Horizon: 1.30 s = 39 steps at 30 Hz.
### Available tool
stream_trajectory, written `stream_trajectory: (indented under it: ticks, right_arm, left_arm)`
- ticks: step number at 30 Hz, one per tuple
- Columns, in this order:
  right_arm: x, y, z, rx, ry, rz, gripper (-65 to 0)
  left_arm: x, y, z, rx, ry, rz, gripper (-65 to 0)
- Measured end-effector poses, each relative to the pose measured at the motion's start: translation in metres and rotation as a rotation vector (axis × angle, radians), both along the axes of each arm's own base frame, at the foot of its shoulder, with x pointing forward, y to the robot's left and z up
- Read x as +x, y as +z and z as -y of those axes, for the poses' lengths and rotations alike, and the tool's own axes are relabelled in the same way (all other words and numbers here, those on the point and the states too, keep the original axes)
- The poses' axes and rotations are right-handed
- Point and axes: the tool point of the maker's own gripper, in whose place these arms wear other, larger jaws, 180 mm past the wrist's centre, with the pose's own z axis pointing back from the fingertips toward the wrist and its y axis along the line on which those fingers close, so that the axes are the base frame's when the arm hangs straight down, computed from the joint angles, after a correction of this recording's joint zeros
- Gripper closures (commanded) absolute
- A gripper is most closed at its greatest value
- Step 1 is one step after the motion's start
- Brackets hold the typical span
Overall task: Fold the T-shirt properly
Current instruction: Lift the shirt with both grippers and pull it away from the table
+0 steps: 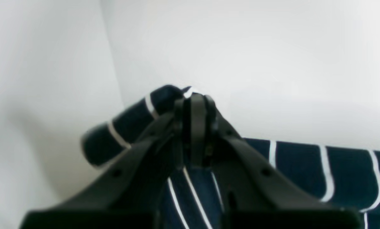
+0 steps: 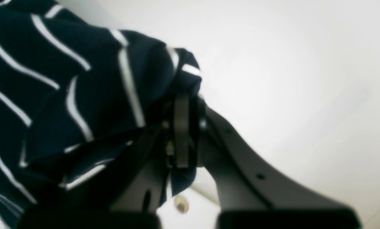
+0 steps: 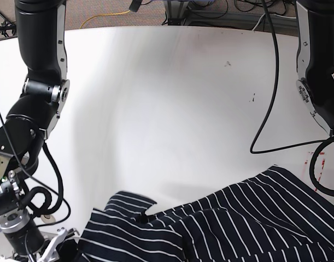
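Glossy black arm segments (image 3: 42, 38) with grey joint rings; black cables (image 3: 273, 82) loop beside matte black fingers (image 1: 197, 127).

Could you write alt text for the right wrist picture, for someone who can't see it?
Close-up of the right tool pinched shut on a bunched fold of the dark, white-striped T-shirt, which fills the left side. Behind is a plain white table.

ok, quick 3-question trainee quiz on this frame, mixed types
1. True or false: both grippers, left and right, are shut on the T-shirt.
2. The shirt's pattern is: A) plain black B) dark with thin white stripes C) red checks
3. In the base view, where is the shirt?

Key: 1 true. 2 B. 3 held up above the table by both grippers, bunched, not yet folded.
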Motion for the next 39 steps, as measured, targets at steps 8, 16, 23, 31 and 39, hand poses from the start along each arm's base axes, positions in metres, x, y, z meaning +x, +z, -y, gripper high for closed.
stream_trajectory:
  ticks: [8,16,23,31,39]
  right_arm:
    - [-0.022,-0.131,0.018,0.127,-0.063,-0.264,0.0]
    - [-0.069,-0.226,0.018,0.245,-0.129,-0.451,0.0]
    - [-0.111,-0.274,0.013,0.359,-0.144,-0.554,0.0]
    - [-0.167,-0.322,-0.006,0.537,-0.061,-0.695,0.0]
    - [-0.219,-0.348,-0.008,0.7,-0.049,-0.787,0.0]
  left_arm:
    - [-0.007,-0.11,0.03,0.006,-0.06,-0.215,0.0]
    - [-0.049,-0.224,0.046,-0.042,-0.08,-0.431,0.0]
    - [-0.112,-0.299,0.021,-0.07,-0.017,-0.613,0.0]
    - [-0.184,-0.366,0.009,-0.061,-0.006,-0.836,0.0]
    - [-0.245,-0.398,-0.001,-0.004,-0.036,-1.011,0.0]
